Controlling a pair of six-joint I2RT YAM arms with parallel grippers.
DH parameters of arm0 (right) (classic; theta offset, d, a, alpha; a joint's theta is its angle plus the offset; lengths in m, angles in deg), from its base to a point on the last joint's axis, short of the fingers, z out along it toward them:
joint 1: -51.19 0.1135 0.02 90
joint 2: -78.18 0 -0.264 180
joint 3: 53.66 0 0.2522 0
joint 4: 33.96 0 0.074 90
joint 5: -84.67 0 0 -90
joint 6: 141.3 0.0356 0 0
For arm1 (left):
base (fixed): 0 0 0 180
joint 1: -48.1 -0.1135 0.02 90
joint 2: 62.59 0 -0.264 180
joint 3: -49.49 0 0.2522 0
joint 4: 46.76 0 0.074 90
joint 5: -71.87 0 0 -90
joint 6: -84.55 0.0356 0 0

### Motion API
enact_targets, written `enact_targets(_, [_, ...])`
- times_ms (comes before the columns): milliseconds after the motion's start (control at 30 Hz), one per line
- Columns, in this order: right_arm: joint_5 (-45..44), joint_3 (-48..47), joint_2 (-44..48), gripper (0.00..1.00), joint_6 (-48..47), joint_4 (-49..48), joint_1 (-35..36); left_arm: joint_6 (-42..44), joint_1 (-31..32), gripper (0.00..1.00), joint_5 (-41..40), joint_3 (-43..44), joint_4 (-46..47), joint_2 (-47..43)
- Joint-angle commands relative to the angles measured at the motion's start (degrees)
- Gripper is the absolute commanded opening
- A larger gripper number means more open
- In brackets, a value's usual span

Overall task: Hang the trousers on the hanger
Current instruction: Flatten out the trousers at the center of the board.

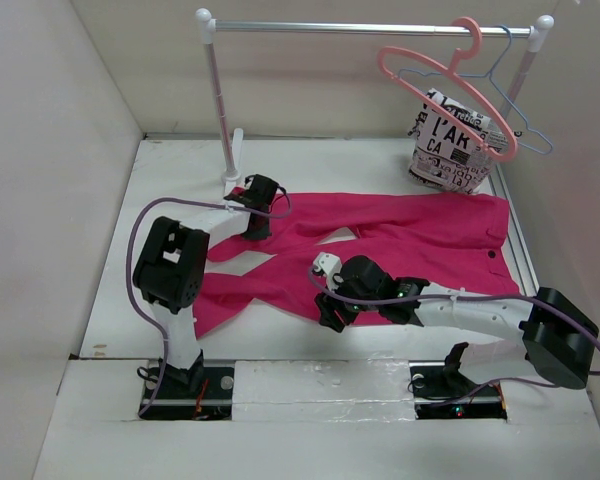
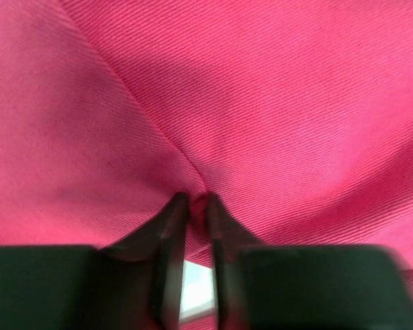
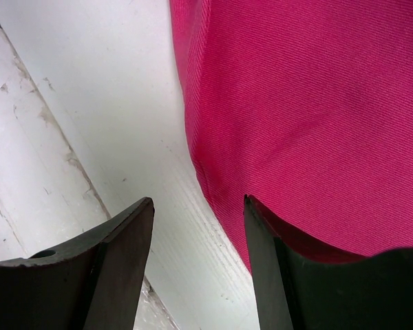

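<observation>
The bright pink soft trousers lie flat in the middle of the white table. Their waist points to 3 o'clock and the two long legs point to 9 o'clock.

The salmon-pink plastic hanger is up at 1 o'clock. It hangs by its thick hook from the silver metal rail. It is tilted and well apart from the trousers. A thin light-blue wire hanger hangs just beside it. A white cloth with black letters sits under both hangers, touching the waist end of the trousers.

The left gripper is down on the top leg, at about 10 o'clock from the middle of the table. In the left wrist view the left gripper is pinched tight on a small fold of the trousers, and the cloth bunches up to a point at its tips.

The right gripper is low at the near edge of the bottom leg, at about 6 o'clock. In the right wrist view the right gripper is spread wide and grips nothing. One of its fingers is over the bare table. The other is at the trousers, and the cloth edge runs between the two.
</observation>
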Motion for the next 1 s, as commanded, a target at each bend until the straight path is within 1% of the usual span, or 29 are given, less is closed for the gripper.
enact_targets(0, [-1.10, -0.85, 0.13, 0.60, -0.15, -0.50, 0.34, 0.06, -0.21, 0.04, -1.55, -2.10, -0.98, -2.36])
enact_targets(33, [-1.28, -0.94, 0.13, 0.60, -0.15, -0.41, -0.18, -0.11, -0.21, 0.00, -2.51, -2.19, -1.60, -2.80])
enact_targets(167, [-2.51, -0.68, 0.30, 0.61, -1.20, 0.99, -0.19, -0.99, -1.70, 0.00, -3.31, -2.10, -3.62, -6.75])
enact_targets(200, [-3.21, -0.41, 0.21, 0.62, -1.38, 1.69, -0.19, -1.17, -2.57, 0.00, -3.75, -1.93, -3.97, -9.02])
enact_targets(267, [-4.17, 0.11, 0.13, 0.66, -2.17, 2.05, -0.19, -1.87, -4.59, 0.00, -4.89, -0.88, -5.20, -13.15])
enact_targets(333, [-5.41, 0.47, -0.66, 0.71, -2.79, 2.23, -0.19, -1.96, -6.53, 0.00, -5.68, 0.79, -6.78, -15.36])
enact_targets(367, [-5.06, 0.56, -1.19, 0.73, -3.66, 2.05, -0.19, -2.40, -7.67, 0.00, -6.12, 3.41, -7.66, -17.37])
enact_targets(400, [-4.54, 0.47, -1.80, 0.74, -4.10, 1.96, -0.19, -2.40, -10.38, 0.00, -6.39, 4.57, -8.36, -18.09])
enact_targets(433, [-4.01, -0.14, -3.90, 0.75, -5.06, 1.88, -0.71, -1.88, -15.89, 0.00, -5.43, 8.14, -9.15, -19.49])
enact_targets(467, [-3.92, -0.23, -5.05, 0.72, -5.33, 1.61, -0.72, -1.70, -18.03, 0.00, -4.73, 10.53, -9.42, -19.50])
enact_targets(500, [-4.00, -0.24, -5.06, 0.72, -5.34, 1.61, -0.72, -1.70, -18.05, 0.00, -4.72, 10.55, -9.42, -19.50])
enact_targets(533, [-4.00, -0.15, -5.41, 0.71, -5.42, 1.52, -0.72, -1.52, -22.31, 0.00, -3.59, 11.68, -9.77, -19.07])
enact_targets(567, [-3.74, 0.20, -6.72, 0.69, -5.77, 0.91, -0.72, -1.96, -26.18, 0.00, -3.14, 16.13, -11.25, -17.15])
enact_targets(600, [-3.48, 0.20, -6.73, 0.69, -5.78, 0.91, -0.72, -1.96, -26.22, 0.00, -3.14, 16.18, -11.27, -17.13])
enact_targets(667, [-2.60, 0.55, -7.60, 0.66, -5.95, 0.56, -0.72, -4.15, -31.29, 0.00, -1.65, 20.20, -11.97, -15.38])
enact_targets(733, [-1.11, 0.91, -8.49, 0.63, -6.04, 0.29, -0.72, -4.77, -32.98, 0.00, -1.73, 22.49, -11.27, -12.92])
enact_targets(767, [-0.67, 1.17, -8.66, 0.61, -5.95, 0.38, -0.72, -4.77, -33.51, 0.00, -2.16, 25.55, -11.44, -11.78])
enact_targets(833, [-0.40, 2.31, -8.05, 0.61, -5.78, 0.56, -0.72, -4.51, -34.04, 0.00, -4.00, 29.78, -14.24, -6.16])
enact_targets(867, [-0.23, 2.84, -7.53, 0.61, -5.51, 0.64, -0.19, -4.42, -34.05, 0.00, -4.19, 34.41, -15.39, -3.71])
enact_targets(900, [0.04, 3.54, -7.09, 0.61, -5.42, 0.99, -0.19, -4.42, -34.05, 0.00, -3.93, 36.03, -16.10, 0.32])
enact_targets(967, [0.04, 3.98, -5.59, 0.61, -5.07, 2.04, -0.19, -4.33, -34.05, 0.00, -4.37, 39.45, -16.81, 3.68])
